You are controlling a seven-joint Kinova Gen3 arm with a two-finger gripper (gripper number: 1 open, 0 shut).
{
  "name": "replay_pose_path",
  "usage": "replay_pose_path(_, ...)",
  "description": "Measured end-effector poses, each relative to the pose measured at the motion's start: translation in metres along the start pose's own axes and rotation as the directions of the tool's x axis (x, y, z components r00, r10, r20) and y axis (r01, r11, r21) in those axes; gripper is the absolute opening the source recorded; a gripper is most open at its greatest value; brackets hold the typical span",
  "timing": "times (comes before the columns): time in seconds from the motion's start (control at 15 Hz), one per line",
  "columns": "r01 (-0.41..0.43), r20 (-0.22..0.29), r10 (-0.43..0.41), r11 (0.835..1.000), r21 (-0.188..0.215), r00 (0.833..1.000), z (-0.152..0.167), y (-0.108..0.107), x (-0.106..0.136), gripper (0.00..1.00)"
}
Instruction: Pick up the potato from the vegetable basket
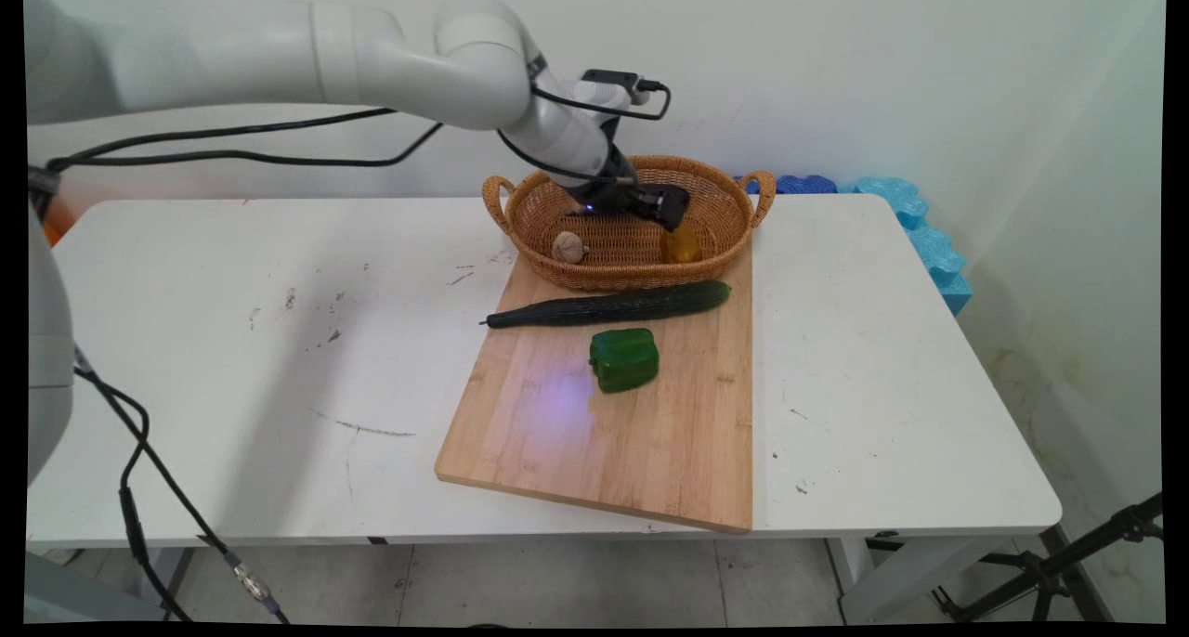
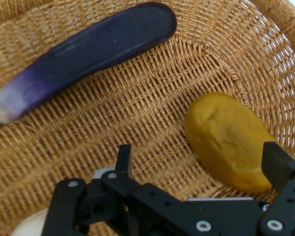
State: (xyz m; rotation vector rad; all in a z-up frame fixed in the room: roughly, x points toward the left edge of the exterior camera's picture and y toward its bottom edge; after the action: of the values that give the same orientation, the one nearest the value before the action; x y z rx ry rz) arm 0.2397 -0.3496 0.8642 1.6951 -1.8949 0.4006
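Inside the wicker basket (image 1: pixel 628 247) at the board's twelve o'clock end, main view, the gripper (image 1: pixel 671 212) hangs over a yellow potato (image 1: pixel 682 244), garlic (image 1: pixel 568 246) at its nine o'clock. Hand view: fingers (image 2: pixel 124 160) spread wide, nothing held; potato (image 2: pixel 227 140) beside the right one, eggplant (image 2: pixel 86 54) at eleven o'clock.

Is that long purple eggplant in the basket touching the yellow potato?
Apart. The hand view shows bare wicker between the eggplant and the potato in the basket.

Arm reaching down; hand (image 2: pixel 199 169) apparently spread wide.
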Motion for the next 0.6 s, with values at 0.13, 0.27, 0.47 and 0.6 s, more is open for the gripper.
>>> replay_pose_path(0.13, 0.043, 0.003, -0.043, 0.999, 0.002, 0.999, 0.009, 0.006, 0.002, 1.00)
replay_pose_path(0.27, 0.085, 0.005, -0.085, 0.996, 0.002, 0.996, 0.018, 0.013, 0.004, 1.00)
replay_pose_path(0.47, 0.144, 0.008, -0.144, 0.990, 0.004, 0.989, 0.033, 0.022, 0.007, 1.00)
replay_pose_path(0.6, 0.176, 0.012, -0.176, 0.984, 0.007, 0.984, 0.042, 0.026, 0.009, 1.00)
